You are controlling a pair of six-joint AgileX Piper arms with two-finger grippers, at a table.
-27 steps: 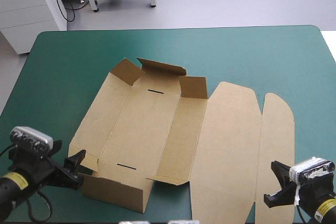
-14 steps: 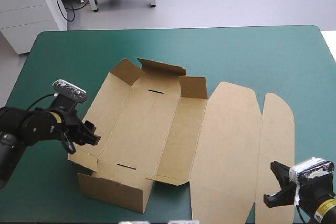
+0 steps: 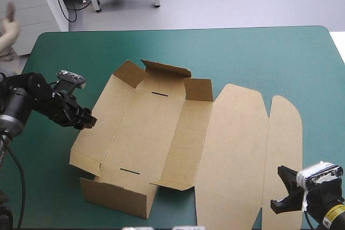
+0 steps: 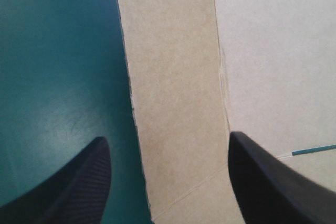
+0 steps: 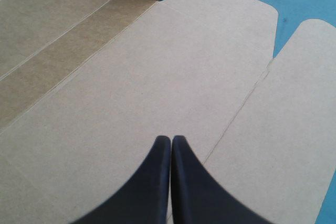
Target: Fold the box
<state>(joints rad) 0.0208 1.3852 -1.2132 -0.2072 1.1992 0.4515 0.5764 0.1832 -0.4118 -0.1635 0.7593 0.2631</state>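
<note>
Covering most of the high view, the teal-green surface (image 3: 259, 52) carries the brown box (image 3: 161, 133) at its middle. The box is mostly flat. Short flaps stand raised at its far end, another stands at its near left corner, and the lid panels lie flat to the right. The left fingers (image 4: 79, 187) are released and spread wide at the box's left edge, the side panel between them. The right fingers (image 5: 157, 182), near right, are clenched together on nothing, above the lid.
</note>
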